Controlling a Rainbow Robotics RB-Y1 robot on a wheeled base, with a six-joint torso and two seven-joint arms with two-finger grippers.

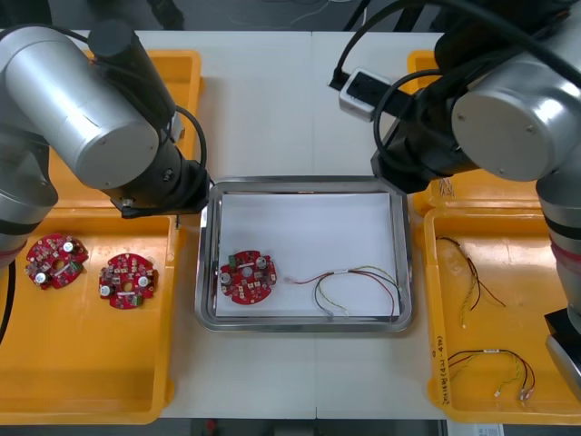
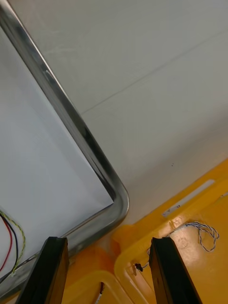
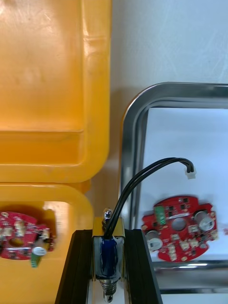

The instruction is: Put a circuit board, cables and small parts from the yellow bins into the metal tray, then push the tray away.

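Note:
My left gripper (image 3: 109, 237) is shut on a small metal part (image 3: 108, 259) with a blue body; its black cable (image 3: 142, 178) arches out over the tray's left rim. Beyond the fingers, a round red circuit board (image 3: 179, 233) lies in the metal tray (image 1: 305, 184), which is white inside. The same board (image 1: 248, 276) sits at the tray's near left, with a red and yellow cable (image 1: 359, 289) to its right. My right gripper (image 2: 109, 256) is open, hanging over the gap between the tray's far right corner (image 2: 116, 192) and the orange bins.
Two more boards (image 1: 56, 261) (image 1: 128, 280) lie in the near left yellow bin (image 1: 82, 381). The near right bin (image 1: 436, 318) holds red and yellow cables (image 1: 495, 368). A twisted blue and white cable (image 2: 204, 233) lies in the far right bin. Both arms' bulky links overhang the far bins.

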